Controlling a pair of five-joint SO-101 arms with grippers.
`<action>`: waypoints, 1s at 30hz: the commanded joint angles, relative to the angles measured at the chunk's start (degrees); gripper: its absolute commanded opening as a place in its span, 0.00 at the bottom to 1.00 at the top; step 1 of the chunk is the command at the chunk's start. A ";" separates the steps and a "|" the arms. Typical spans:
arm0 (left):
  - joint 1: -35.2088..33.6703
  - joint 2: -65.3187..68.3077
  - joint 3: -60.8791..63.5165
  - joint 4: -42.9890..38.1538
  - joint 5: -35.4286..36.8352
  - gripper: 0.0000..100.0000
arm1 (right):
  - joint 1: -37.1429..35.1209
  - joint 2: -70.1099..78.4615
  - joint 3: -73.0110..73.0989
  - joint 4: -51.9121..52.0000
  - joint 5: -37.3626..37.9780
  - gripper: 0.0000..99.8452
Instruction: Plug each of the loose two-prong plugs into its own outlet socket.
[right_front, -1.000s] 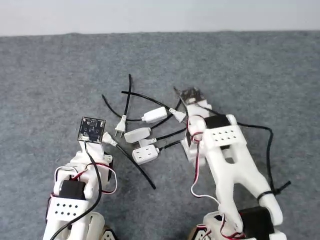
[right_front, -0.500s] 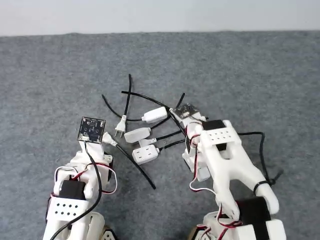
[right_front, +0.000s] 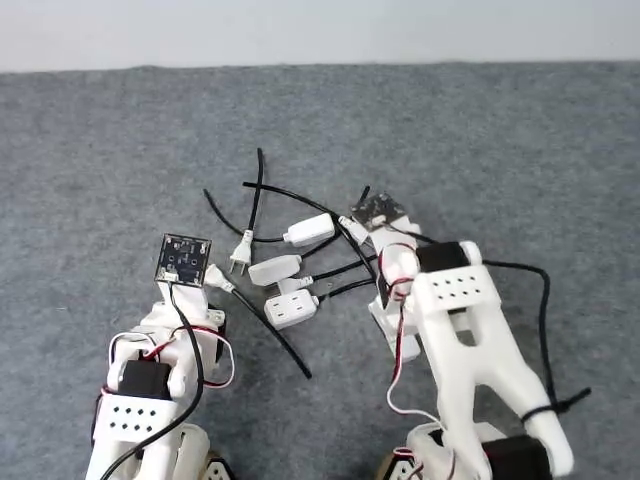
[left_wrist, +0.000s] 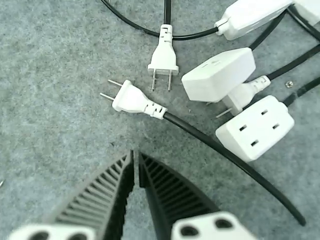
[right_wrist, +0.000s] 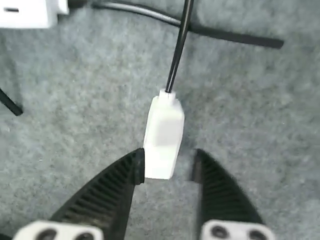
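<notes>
Grey cloth covers the tabletop (right_front: 520, 150), and white plugs and sockets lie tangled in black cords (right_front: 262, 190) near its middle. The left end effector (left_wrist: 136, 156) is clenched on nothing, its tips almost touching above bare cloth. Just beyond the tips lies a loose two-prong plug (left_wrist: 131, 100), flat on the cloth. In the high view this plug sits at 10 o'clock of the double socket (right_front: 290, 310). A second plug (right_front: 241, 255) lies at 11 o'clock of that socket, its prongs aimed towards the left arm. A socket block (right_front: 274, 270) rests just at 12 o'clock of the double socket, and a long socket (right_front: 308, 230) lies at 1 o'clock. The right end effector (right_wrist: 168, 155) is released and straddles another socket block (right_wrist: 162, 132). One finger (right_wrist: 131, 172) touches the block's side; the other stands apart from it. In the high view this block lies away from the double socket, at its 4 o'clock.
</notes>
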 joint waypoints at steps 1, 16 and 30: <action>0.44 -0.70 -0.75 -0.97 -0.53 0.02 | 5.76 -2.51 0.70 -2.59 0.44 0.01; 0.26 -0.70 -0.75 -0.97 -0.53 0.02 | 2.86 7.34 3.08 -10.51 -4.22 0.01; 0.26 -0.70 -0.75 -0.97 -0.62 0.02 | -5.85 4.70 3.60 -9.45 -7.65 0.01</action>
